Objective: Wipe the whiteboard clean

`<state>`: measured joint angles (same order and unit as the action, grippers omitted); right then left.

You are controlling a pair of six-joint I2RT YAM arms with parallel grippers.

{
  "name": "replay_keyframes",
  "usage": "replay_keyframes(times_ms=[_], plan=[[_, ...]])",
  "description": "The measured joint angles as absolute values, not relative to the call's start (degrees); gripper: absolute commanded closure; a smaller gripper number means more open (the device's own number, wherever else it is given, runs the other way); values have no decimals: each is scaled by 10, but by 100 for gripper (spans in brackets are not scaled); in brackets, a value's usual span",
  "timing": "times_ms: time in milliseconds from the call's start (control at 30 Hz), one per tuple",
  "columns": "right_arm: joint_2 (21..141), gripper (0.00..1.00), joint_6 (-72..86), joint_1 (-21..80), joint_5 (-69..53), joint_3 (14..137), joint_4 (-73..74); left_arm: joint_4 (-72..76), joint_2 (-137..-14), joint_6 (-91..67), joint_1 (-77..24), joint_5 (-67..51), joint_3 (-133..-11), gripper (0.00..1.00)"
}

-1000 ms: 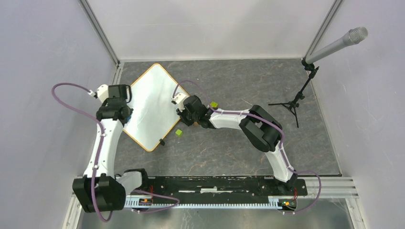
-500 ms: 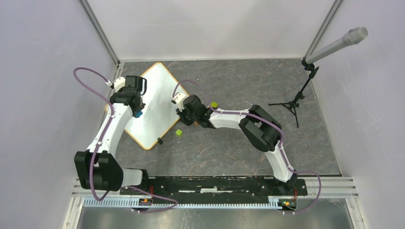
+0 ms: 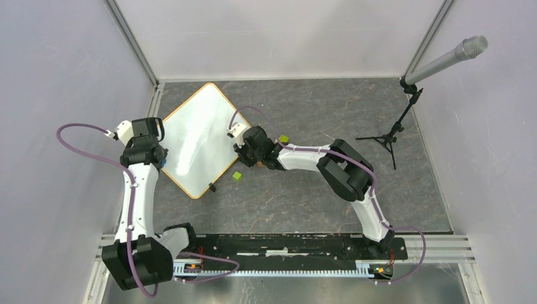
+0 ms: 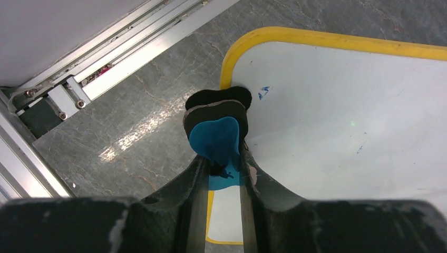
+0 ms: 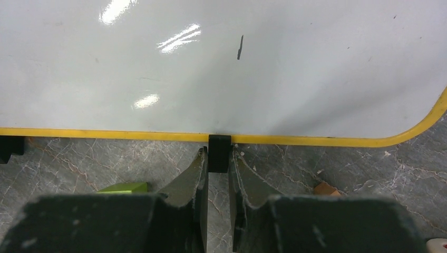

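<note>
Far-left on the worktop [image 3: 304,196], your left gripper [image 4: 224,158] is pinching the eraser [image 4: 216,134], your right gripper [image 5: 219,158] clamping the clip [image 5: 219,150] on the whiteboard [image 3: 196,142]. While sweeping, be pressing flat over the blue marks [image 4: 263,92].

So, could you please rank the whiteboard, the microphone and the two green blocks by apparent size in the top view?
1. Whiteboard, by far the largest.
2. Microphone, though probably raised nearer the camera.
3. Green block beside the board and green block by the right arm: alike, so unranked.

whiteboard [image 3: 197,140], lying flat, turned diamondwise, faint blue marks
</note>
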<state>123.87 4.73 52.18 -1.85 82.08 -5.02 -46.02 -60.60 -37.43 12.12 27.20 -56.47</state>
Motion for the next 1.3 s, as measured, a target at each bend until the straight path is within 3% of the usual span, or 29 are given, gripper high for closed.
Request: replay_keyframes(times_ms=[333,767,1100,1300], plan=[[1239,100,48,521,-22,822,-49,-463,-659,-372,44,291,-595,78],[1240,100,48,520,-25,824,-46,-472,-834,-369,-56,315,-736,77],[1246,100,49,520,-25,831,-49,-474,-840,-348,-32,307,-757,75],[1246,100,49,520,-26,831,-49,-456,-750,-348,108,284,-724,74]])
